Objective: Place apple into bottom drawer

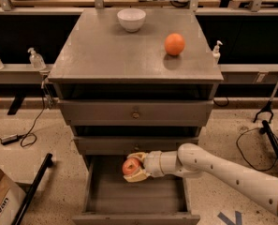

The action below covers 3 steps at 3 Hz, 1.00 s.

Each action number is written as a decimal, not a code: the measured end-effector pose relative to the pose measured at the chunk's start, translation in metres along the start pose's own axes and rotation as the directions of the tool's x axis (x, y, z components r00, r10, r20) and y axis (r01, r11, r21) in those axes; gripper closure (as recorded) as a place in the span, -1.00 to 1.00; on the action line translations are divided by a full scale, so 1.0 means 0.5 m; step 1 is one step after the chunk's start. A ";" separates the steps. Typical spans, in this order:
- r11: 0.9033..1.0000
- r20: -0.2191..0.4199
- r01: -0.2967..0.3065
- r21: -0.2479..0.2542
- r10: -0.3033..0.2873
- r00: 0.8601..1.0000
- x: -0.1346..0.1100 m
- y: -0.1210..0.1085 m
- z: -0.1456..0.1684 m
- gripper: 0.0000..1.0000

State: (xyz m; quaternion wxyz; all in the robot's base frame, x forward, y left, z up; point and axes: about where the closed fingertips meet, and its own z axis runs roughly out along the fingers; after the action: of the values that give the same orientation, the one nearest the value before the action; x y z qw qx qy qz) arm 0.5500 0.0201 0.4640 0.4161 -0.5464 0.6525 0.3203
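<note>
While the white jointed robot arm (232, 173) reaches in from the lower right of the camera view, its gripper (132, 168) sits over the rear part of the bottom drawer (136, 216), just below the front of the middle drawer (106, 145). The two pale yellowish fingers (135, 177) are pinching the small round red apple with yellowish patches (129, 165), one finger curving over the fruit and the other under it. The apple is held above the drawer's floor, near the back and a little left of centre; whether it touches the floor cannot be told.

The bottom drawer, a wide shallow grey wooden tray with a flat front, is pulled out toward the camera, its inside open to view. Above it, the middle drawer and the top drawer (91, 112) are pushed in, each with a small brass knob at its centre.

On the flat grey top of the cabinet (106, 55) a smooth orange round fruit (174, 44) rests near the right rear, well apart from a small white bowl (131, 19) standing at the rear centre.

Beside the cabinet, a clear pump bottle (37, 59) stands on the left shelf and another (216, 51) stands at the right. A brown cardboard box (0, 201) and a black rod (33, 189) lie on the speckled floor at the lower left.
</note>
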 end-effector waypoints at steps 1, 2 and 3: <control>1.000 0.022 -0.005 0.009 0.005 1.000 0.043 0.002 0.028 1.00; 0.999 0.067 -0.044 0.010 0.043 0.997 0.103 0.000 0.051 1.00; 0.993 0.092 -0.117 -0.006 0.117 0.989 0.195 -0.002 0.080 1.00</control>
State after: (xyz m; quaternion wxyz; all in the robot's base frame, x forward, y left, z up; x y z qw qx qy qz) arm 0.5532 0.0110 0.3590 0.4261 -0.4918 0.6634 0.3694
